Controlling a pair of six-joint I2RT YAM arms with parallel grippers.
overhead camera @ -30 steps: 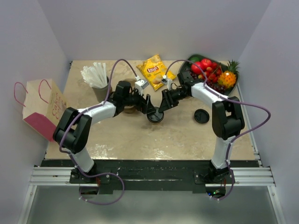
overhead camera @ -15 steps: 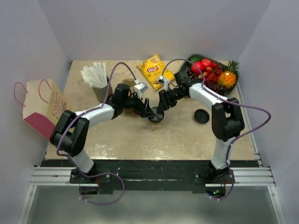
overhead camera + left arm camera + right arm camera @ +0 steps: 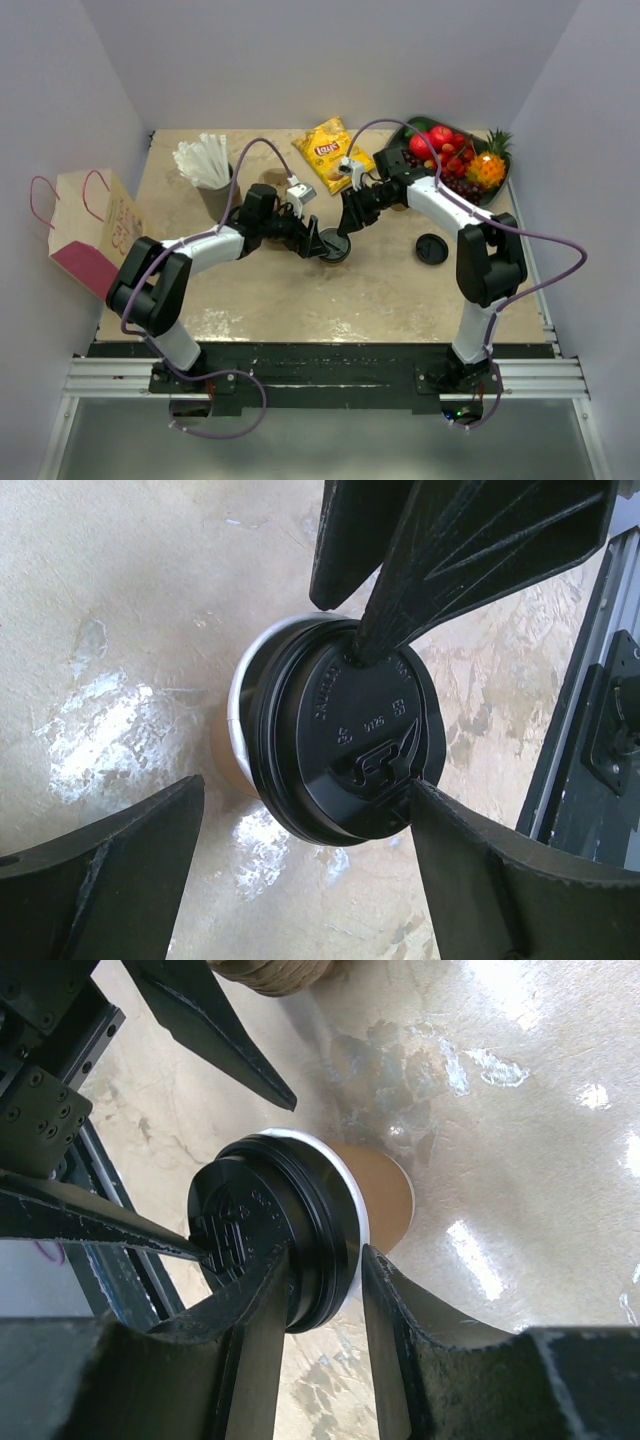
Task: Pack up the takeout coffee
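Here the takeout coffee [image 3: 335,247] stands on the table [image 3: 380,290], straight out from the yellow chip bag [image 3: 328,150] toward the arm bases and well apart from the bag. Its long axis runs up and down, with the tan base on the tabletop and the black lid [image 3: 355,745] facing up. Whether it leans a little cannot be told from these views.

The right gripper [image 3: 328,1260] reaches the cup from the chip bag's side. Its fingers [image 3: 250,1310] are drawn close together with the lid's rim pinched between them. One finger lies across the top of the lid, and the other sits against the outside of the rim where the white edge shows.

The left gripper [image 3: 305,790] comes in from the bag's left, on the side of the cup opposite the right gripper. Its fingers [image 3: 110,870] are spread wide, one to each side of the cup. One fingertip is just at the lid's edge and the other is clear of the tan wall.

A loose lid [image 3: 432,248] lies flat on the table to the right of the chip bag and nearer the bases, apart from the cup.
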